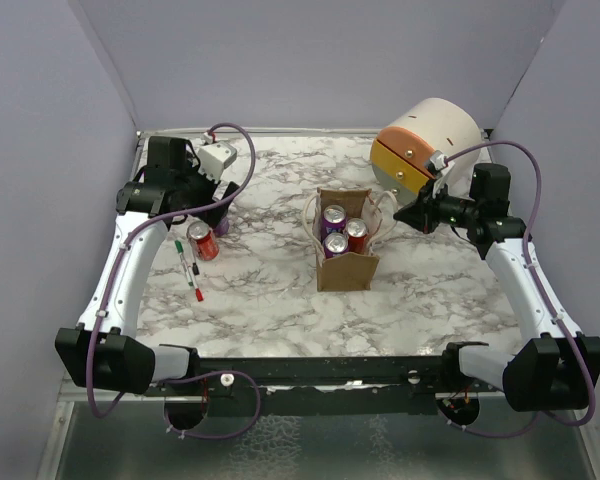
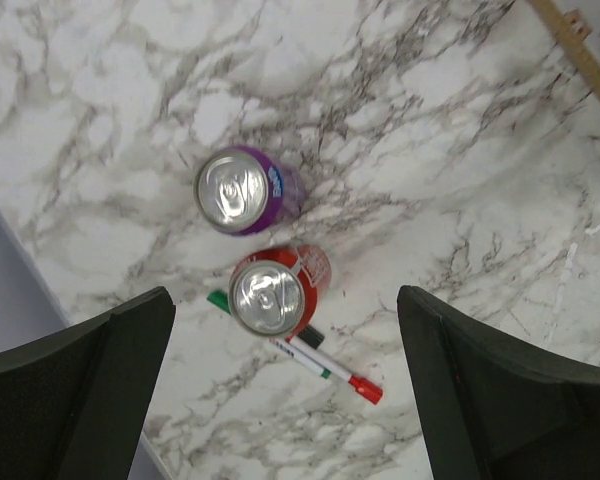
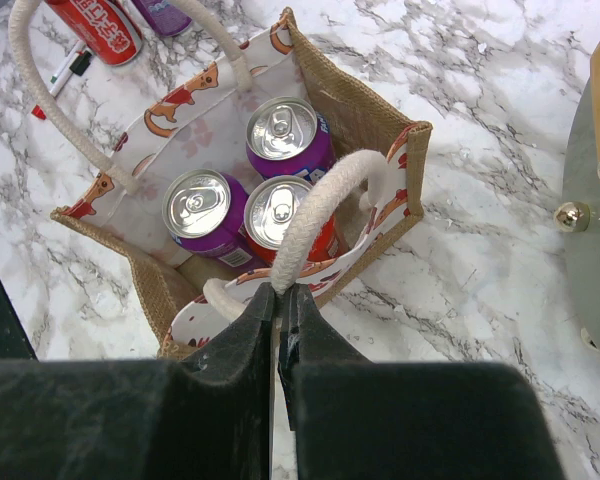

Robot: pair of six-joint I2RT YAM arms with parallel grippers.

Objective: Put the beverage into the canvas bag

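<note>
1. The left gripper hangs over the marble table with its fingers spread wide apart, gripping and touching nothing.
2. Straight below it, between the two fingers in the wrist view, a red can stands upright with its silver top sealed. Just past it, on the side away from the arm's base, stands a purple can, also upright and sealed. The two are close, with a thin strip of marble between them.
3. Three markers lie flat at the red can's foot, one green-capped, one black-capped and one red-capped.
4. Off to this gripper's right, well apart from it, sits the canvas bag. It is a small tan-brown jute tote, upright and open-mouthed, with a pale lining printed with small orange animals and two pale rope loops.
5. Inside it are three cans – two purple and one red – upright and packed against each other.
6. The right gripper has its fingers pressed together on the nearer rope handle, which arches up from the fingertips over the bagged red can. The bag lies directly ahead of and below this gripper.
7. Behind the right gripper, toward the far wall, a large cream-and-orange cylinder lies on its side.
</note>
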